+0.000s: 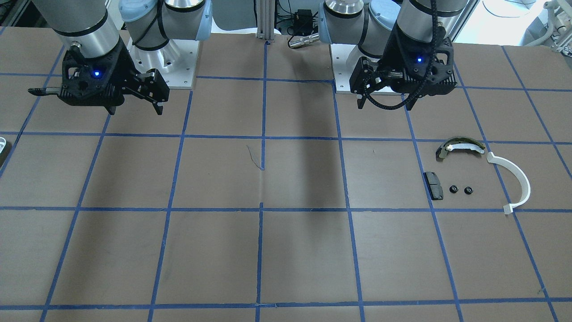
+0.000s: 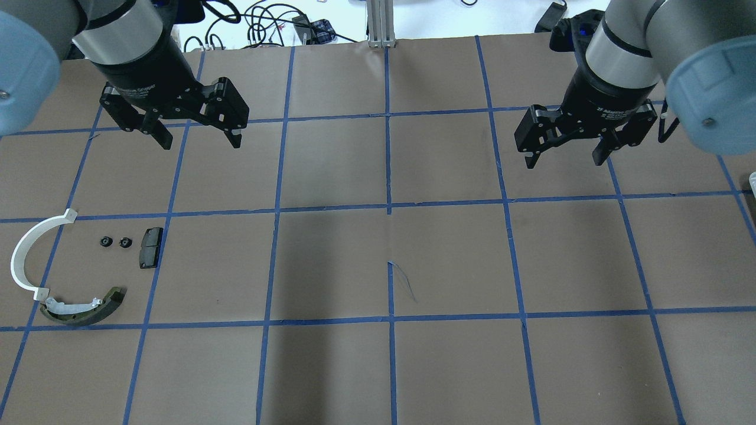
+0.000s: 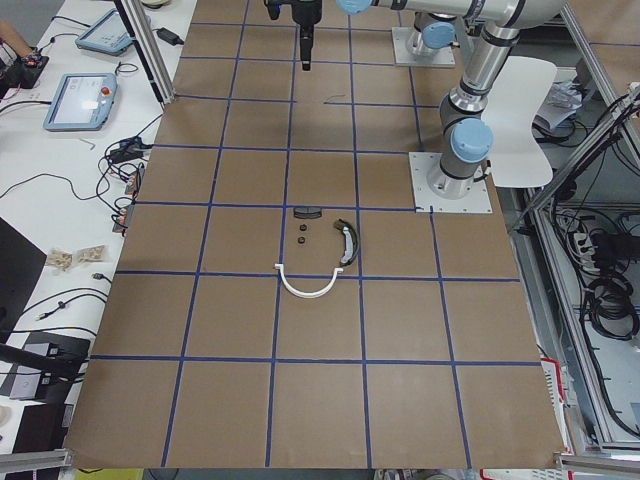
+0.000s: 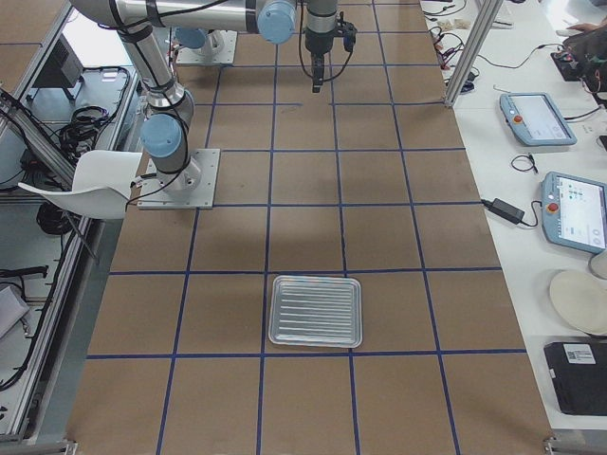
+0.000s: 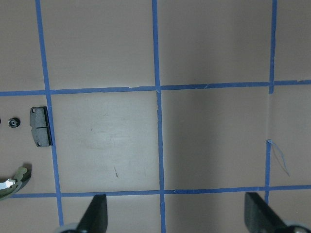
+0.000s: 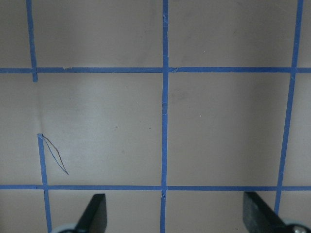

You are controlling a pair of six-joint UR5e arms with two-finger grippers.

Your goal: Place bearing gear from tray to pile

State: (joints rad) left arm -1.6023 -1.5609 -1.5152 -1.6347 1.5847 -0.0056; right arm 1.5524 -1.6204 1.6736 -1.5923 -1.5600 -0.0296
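Two small black bearing gears [image 2: 106, 241] [image 2: 125, 242] lie on the table in the pile, beside a black rectangular pad [image 2: 150, 247], an olive-and-white curved shoe [image 2: 82, 310] and a thin white arc [image 2: 26, 254]. The clear ribbed tray [image 4: 316, 311] shows whole only in the exterior right view, and nothing is visible in it. My left gripper [image 2: 198, 139] hangs open and empty, high above the table, beyond the pile. My right gripper [image 2: 567, 158] is open and empty too, far from both pile and tray. In the left wrist view the pad [image 5: 40, 126] and one gear [image 5: 13, 123] sit at the left edge.
Brown table paper with a blue tape grid covers the whole surface. Both arm bases [image 1: 161, 58] [image 1: 353, 71] stand at the robot's edge. Cables, tablets and a plate lie on the side bench [image 4: 560, 190].
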